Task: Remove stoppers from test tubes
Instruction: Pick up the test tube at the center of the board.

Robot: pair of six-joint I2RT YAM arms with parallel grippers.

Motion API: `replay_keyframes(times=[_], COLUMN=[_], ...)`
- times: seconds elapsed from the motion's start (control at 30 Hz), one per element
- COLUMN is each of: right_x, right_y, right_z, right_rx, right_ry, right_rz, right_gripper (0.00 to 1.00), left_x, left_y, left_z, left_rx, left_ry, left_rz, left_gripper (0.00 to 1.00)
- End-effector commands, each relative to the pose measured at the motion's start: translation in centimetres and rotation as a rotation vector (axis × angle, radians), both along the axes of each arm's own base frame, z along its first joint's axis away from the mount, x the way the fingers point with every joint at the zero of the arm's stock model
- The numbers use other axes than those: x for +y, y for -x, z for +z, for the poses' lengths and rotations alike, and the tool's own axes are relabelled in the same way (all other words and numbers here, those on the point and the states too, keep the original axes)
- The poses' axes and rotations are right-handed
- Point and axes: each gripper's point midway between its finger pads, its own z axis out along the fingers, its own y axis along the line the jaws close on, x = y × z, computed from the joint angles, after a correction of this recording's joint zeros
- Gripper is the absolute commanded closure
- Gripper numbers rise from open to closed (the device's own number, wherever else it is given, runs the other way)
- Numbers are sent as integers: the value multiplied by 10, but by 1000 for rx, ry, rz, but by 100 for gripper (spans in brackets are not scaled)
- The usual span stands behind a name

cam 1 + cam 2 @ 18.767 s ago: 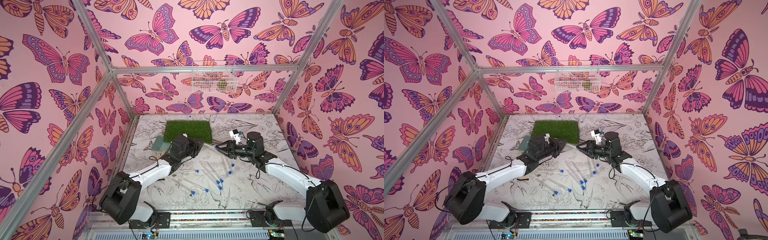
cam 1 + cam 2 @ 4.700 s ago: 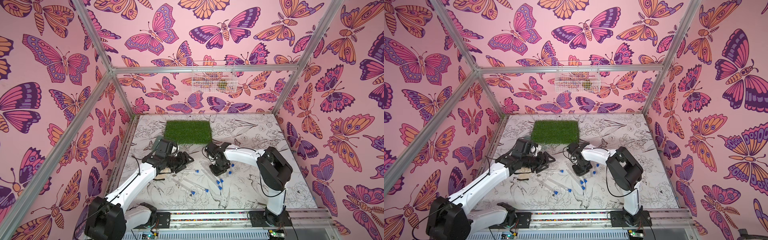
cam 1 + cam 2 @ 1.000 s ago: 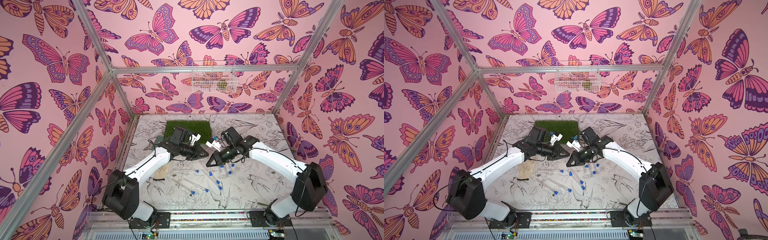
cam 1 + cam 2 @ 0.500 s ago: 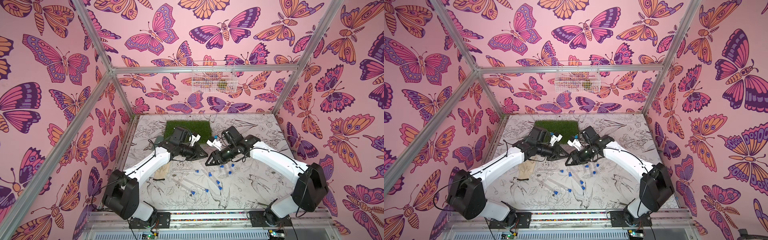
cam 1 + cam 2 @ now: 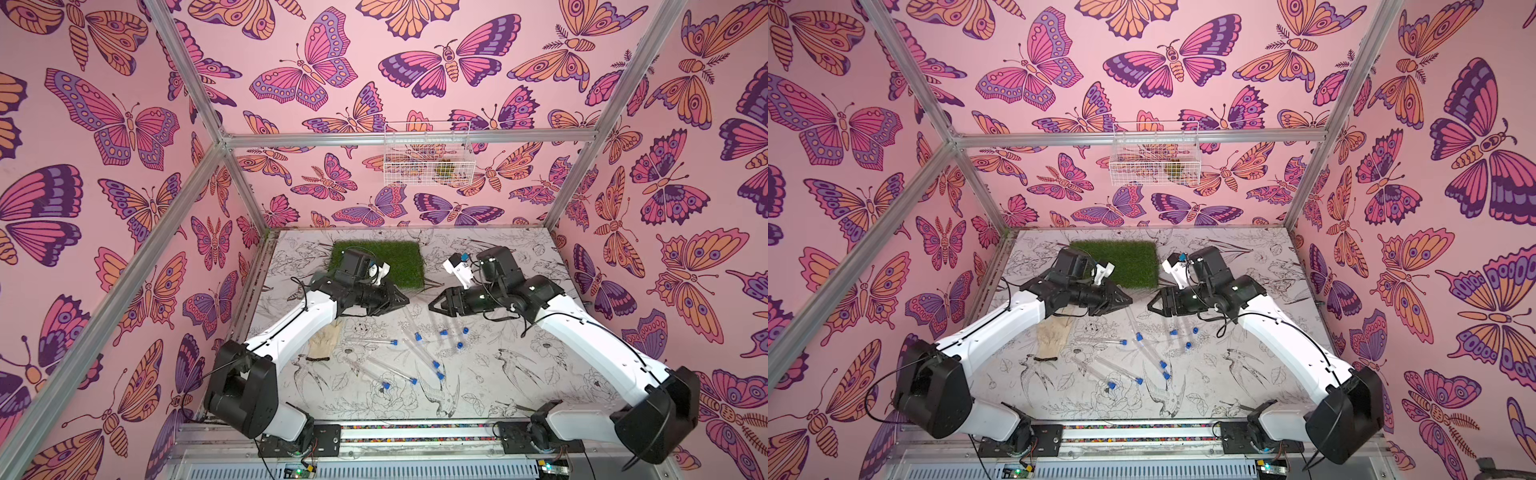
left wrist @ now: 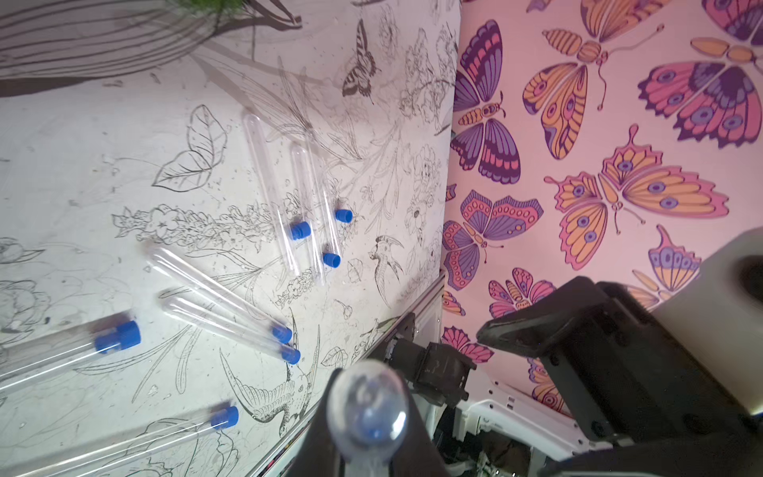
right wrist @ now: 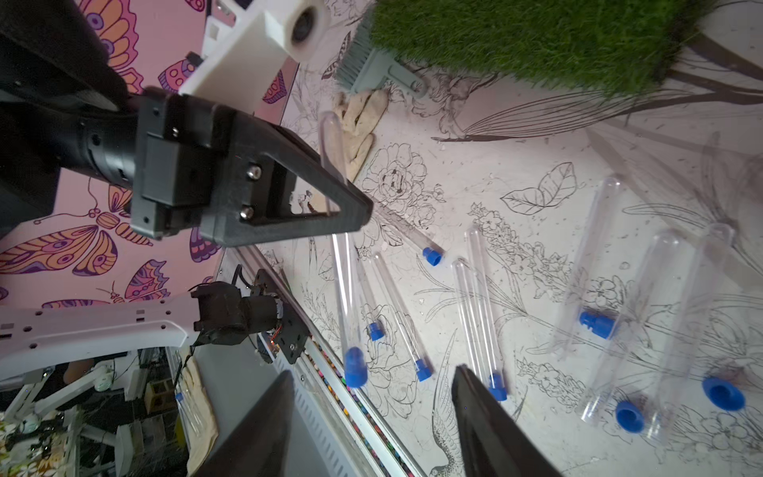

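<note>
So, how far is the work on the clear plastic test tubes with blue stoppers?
Done: three open clear tubes lie beside three loose blue stoppers. In hand: the left gripper grips one capped tube; the right gripper is open. Remaining: five capped tubes on the table.

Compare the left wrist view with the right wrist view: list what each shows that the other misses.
Left wrist only: the right gripper from outside, and the held tube end-on. Right wrist only: the brush, the glove, and the left gripper from the side, shut on that tube, its stopper still in. Both: capped tubes and three loose stoppers on the table.
</note>
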Motion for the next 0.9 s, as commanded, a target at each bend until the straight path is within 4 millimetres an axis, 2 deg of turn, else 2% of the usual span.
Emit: replay_keyframes(times=[0.0,0.4,0.7,0.87], right_x=[-8,-4,14,21], right_y=[-9,-9,-4,-4], right_z=[-3,-11,-22,-15], right_rx=[-2,73,179,178], right_ry=[-22,-99,-229,-289], right_rz=[-72,-88,-55,-41], right_gripper=[35,35,35,35], left_x=[12,30,37,42], left_y=[-13,-37,-37,-35], left_z=[5,1,6,4], left_rx=[47,116,122,134], left_ry=[9,139,196,216], left_rz=[138,447,507,544], left_gripper=[86,86,86,86])
